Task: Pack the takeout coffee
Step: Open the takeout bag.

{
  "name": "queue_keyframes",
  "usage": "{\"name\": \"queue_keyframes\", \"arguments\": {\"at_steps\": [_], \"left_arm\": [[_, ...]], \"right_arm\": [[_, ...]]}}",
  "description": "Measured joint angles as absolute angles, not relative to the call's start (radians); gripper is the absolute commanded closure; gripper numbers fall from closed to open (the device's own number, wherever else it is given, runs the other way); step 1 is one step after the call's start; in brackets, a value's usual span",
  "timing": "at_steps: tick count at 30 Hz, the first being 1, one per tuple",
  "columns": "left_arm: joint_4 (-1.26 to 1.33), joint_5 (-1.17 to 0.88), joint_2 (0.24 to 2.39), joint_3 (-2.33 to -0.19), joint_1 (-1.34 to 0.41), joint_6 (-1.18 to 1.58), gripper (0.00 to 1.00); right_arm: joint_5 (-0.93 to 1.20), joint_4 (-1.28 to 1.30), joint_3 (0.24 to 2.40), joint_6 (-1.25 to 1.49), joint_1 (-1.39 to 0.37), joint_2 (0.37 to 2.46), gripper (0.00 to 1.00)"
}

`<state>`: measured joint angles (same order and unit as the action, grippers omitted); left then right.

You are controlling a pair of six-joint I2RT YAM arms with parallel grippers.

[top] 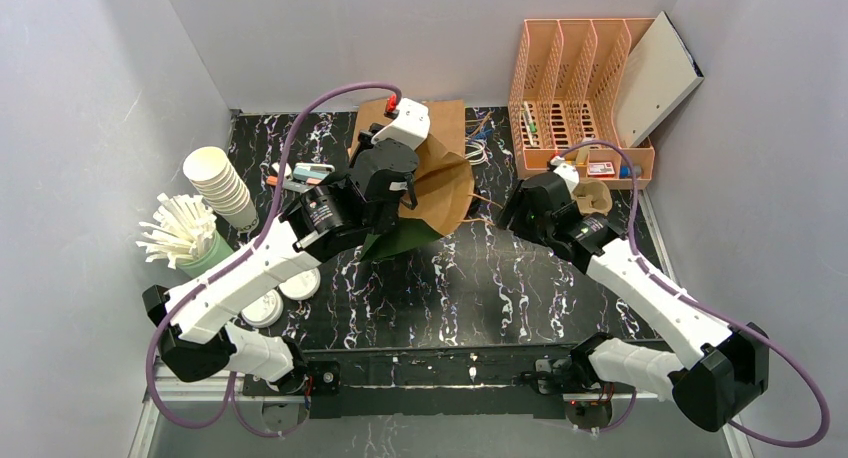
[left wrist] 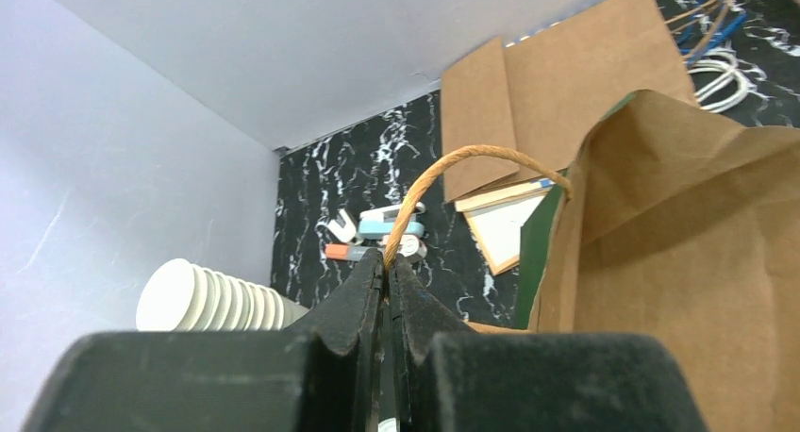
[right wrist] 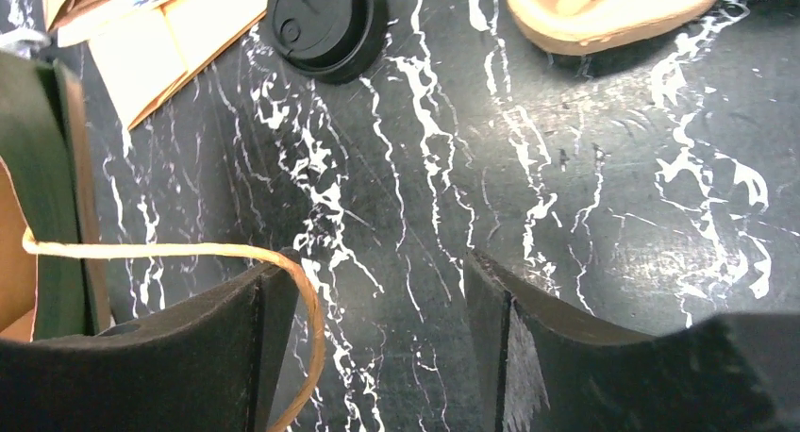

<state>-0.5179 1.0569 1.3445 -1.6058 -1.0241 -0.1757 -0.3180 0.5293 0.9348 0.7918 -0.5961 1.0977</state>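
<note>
Two arms are out over the black marbled table [top: 480, 278], and between them sits one open brown bag [top: 445, 193], green outside, near the middle of the table towards the back wall. It has two cord handles, one per arm. The left gripper [left wrist: 389, 267] is pinched tight on the handle [left wrist: 443, 168], which arches up out of its fingertips beside the bag's mouth. The right gripper [right wrist: 377, 272] stands wide with nothing between its jaws. The second handle [right wrist: 170, 250] loops across the front of one finger [right wrist: 189, 357], and I cannot tell whether they touch.

One flat bag [top: 450, 113] lies behind the open one. At the left wall there is one stack of cups [top: 225, 183] standing up, and one green cup [top: 215, 253] full of white sticks [top: 180, 228]. Two white lids [top: 264, 308] lie near the left arm. One black lid [right wrist: 325, 26] lies flat on the table ahead of the right gripper. One pulp carrier [top: 595, 193] sits by the right wrist, just in front of one orange rack [top: 580, 88].
</note>
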Motion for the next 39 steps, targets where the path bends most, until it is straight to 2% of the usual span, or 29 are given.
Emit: {"name": "queue_keyframes", "arguments": {"at_steps": [8, 15, 20, 23, 25, 29, 35, 39], "left_arm": [[-0.525, 1.065, 1.335, -1.6, -1.024, -0.162, 1.0], [-0.52, 0.812, 1.298, -1.539, -1.024, -0.051, 1.0], [-0.517, 0.669, 1.306, -1.493, -1.024, 0.015, 1.0], [-0.514, 0.602, 1.31, -1.486, -1.024, 0.036, 1.0], [-0.51, 0.567, 1.311, -1.483, -1.024, 0.046, 1.0], [-0.498, 0.52, 1.31, -1.472, -1.024, 0.063, 1.0], [-0.494, 0.495, 1.308, -1.465, -1.024, 0.071, 1.0], [-0.494, 0.488, 1.301, -1.465, -1.024, 0.072, 1.0]], "right_arm": [[-0.383, 0.537, 0.934, 0.807, -0.596, 1.067, 0.22], [-0.129, 0.451, 0.951, 0.667, -0.596, 1.059, 0.22], [0.021, 0.423, 1.026, 0.623, -0.596, 1.066, 0.04], [0.072, 0.409, 1.079, 0.607, -0.596, 1.089, 0.02], [0.101, 0.4, 1.098, 0.601, -0.596, 1.102, 0.02], [0.135, 0.389, 1.111, 0.607, -0.596, 1.128, 0.14], [0.106, 0.392, 1.123, 0.674, -0.596, 1.181, 0.2], [0.073, 0.388, 1.112, 0.714, -0.596, 1.19, 0.27]]}}
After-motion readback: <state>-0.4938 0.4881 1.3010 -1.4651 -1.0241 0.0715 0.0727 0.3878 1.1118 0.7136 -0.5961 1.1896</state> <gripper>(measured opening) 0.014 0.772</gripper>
